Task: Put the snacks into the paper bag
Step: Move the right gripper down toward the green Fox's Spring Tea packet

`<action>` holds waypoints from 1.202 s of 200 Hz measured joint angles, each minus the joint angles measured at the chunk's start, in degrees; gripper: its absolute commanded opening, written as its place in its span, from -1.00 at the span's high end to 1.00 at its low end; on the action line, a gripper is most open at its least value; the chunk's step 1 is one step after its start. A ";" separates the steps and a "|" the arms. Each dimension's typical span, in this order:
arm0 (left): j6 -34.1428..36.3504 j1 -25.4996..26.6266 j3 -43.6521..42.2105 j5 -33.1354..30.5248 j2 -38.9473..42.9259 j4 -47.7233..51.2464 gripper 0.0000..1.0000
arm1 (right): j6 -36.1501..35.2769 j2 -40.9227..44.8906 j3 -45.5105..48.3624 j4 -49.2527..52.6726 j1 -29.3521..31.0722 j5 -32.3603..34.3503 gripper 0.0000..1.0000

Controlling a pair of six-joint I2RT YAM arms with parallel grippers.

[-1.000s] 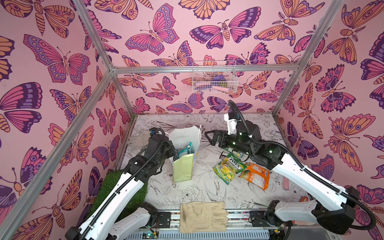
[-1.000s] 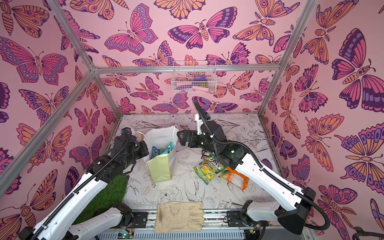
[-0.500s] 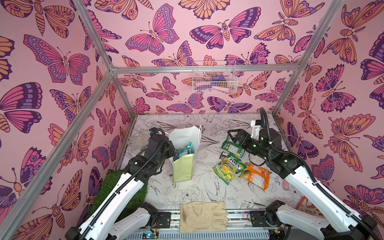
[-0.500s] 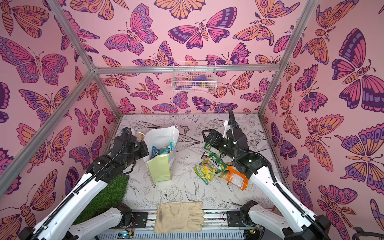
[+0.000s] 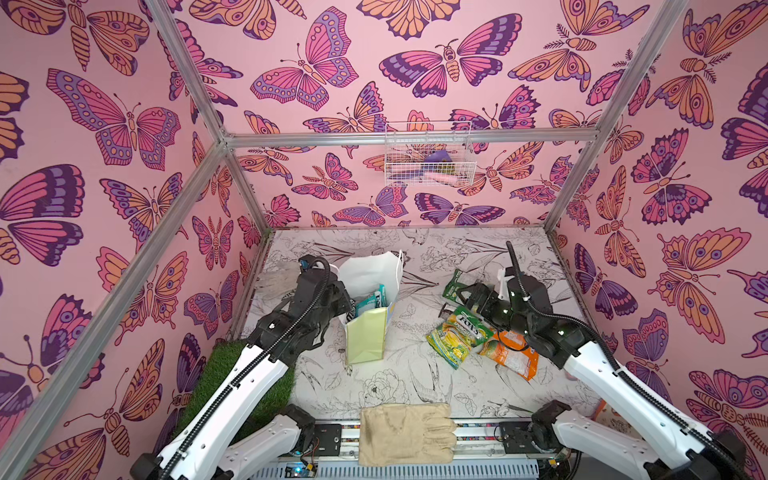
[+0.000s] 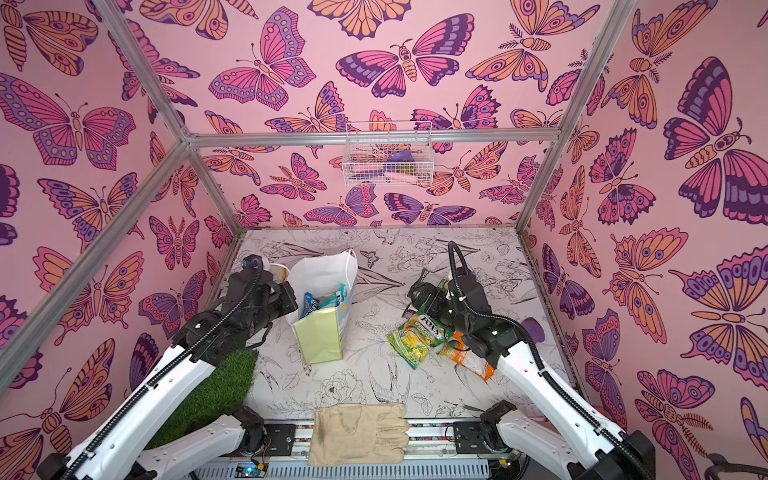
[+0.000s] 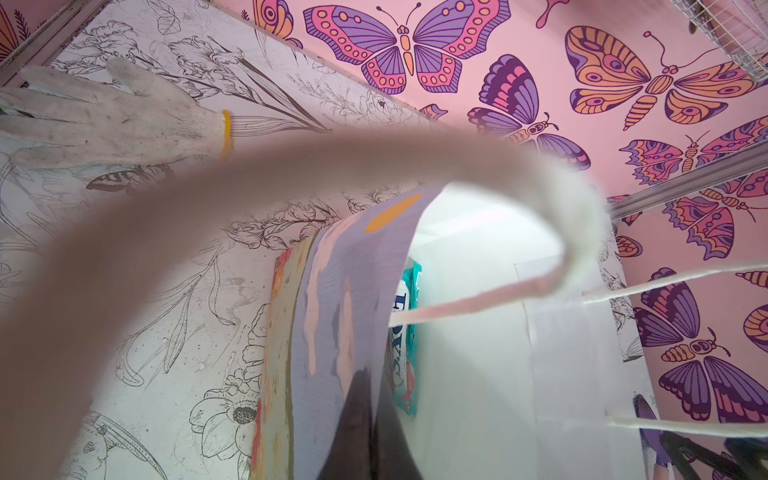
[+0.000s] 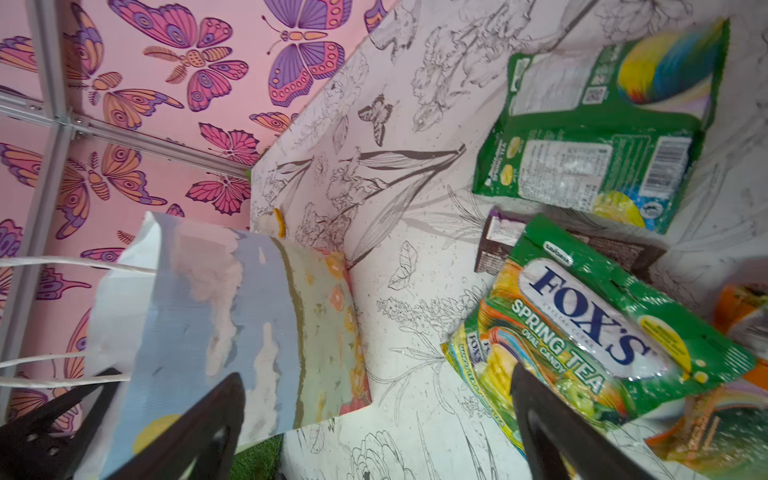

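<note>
- My right gripper (image 8: 370, 428) has swung back from beside the upright white paper bag with yellow-green side panels (image 5: 365, 340), left of centre; fingers wide apart, empty, over the glossy green Fox's packet (image 5: 459, 336), right of centre.
- Left gripper (image 7: 365, 436) still pinches the bag's wall.
- Teal packets (image 5: 372, 297) sit inside; orange packet (image 5: 511, 357) and beige fabric glove (image 5: 405, 432) lie outside.

Glossy plastic snack pkts (image 8: 602, 332), matt paper bag (image 5: 365, 340), cloth glove (image 5: 405, 434)
</note>
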State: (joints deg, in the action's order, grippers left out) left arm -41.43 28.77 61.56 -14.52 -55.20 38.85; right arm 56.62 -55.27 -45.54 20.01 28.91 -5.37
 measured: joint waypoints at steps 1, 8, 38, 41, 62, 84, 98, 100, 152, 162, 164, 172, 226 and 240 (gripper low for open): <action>0.00 0.00 0.00 0.00 0.00 0.00 1.00 | 0.00 0.02 0.09 0.04 0.00 0.02 -1.00; 0.00 0.00 0.00 0.00 0.00 0.00 1.00 | 0.33 0.20 0.98 0.46 0.00 0.15 -0.99; 0.00 0.00 0.00 0.00 -0.02 0.00 1.00 | 1.86 0.66 5.20 0.59 0.00 0.11 -0.99; 0.00 0.00 0.00 0.00 -0.02 0.00 1.00 | 1.97 0.66 5.57 0.59 0.00 0.11 -0.99; 0.00 0.00 0.00 0.00 -0.02 0.00 1.00 | 2.67 0.66 7.82 0.59 0.00 -0.11 -0.98; 0.00 0.00 0.00 0.00 -0.04 0.00 1.00 | 3.48 0.66 9.27 0.31 0.00 -0.39 -0.96; 0.00 0.00 0.00 0.00 -0.04 0.00 1.00 | 3.85 0.63 10.19 -0.24 0.00 -0.76 -0.93; 0.00 0.00 0.00 0.00 -0.04 -0.02 1.00 | 3.87 0.63 10.32 -0.31 0.00 -0.79 -0.93; 0.00 0.00 0.00 0.02 -0.04 -0.02 1.00 | 6.14 0.04 13.79 -2.47 0.00 -2.29 -0.84; 0.00 0.00 0.00 0.00 -0.04 -0.02 1.00 | 6.45 -0.13 14.27 -2.71 0.00 -2.43 -0.83; 0.00 0.00 0.00 0.00 -0.04 0.00 1.00 | 6.49 -0.15 14.38 -2.71 0.00 -2.45 -0.83; 0.00 0.00 0.00 0.00 -0.04 -0.02 1.00 | 6.64 -0.20 14.80 -2.93 0.00 -2.47 -0.83; 0.00 0.00 -0.11 0.02 -0.04 -0.02 1.00 | 8.92 -0.24 17.57 -3.78 0.00 -2.43 -0.80; -0.02 0.00 -0.17 0.00 -0.02 -0.02 1.00 | 9.64 -0.31 18.60 -4.44 0.00 -2.40 -0.80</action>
State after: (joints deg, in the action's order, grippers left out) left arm -41.45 28.77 61.39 -14.52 -55.22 38.83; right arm 66.26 -55.57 -26.94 15.57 28.91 -7.77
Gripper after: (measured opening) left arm 0.044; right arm 0.900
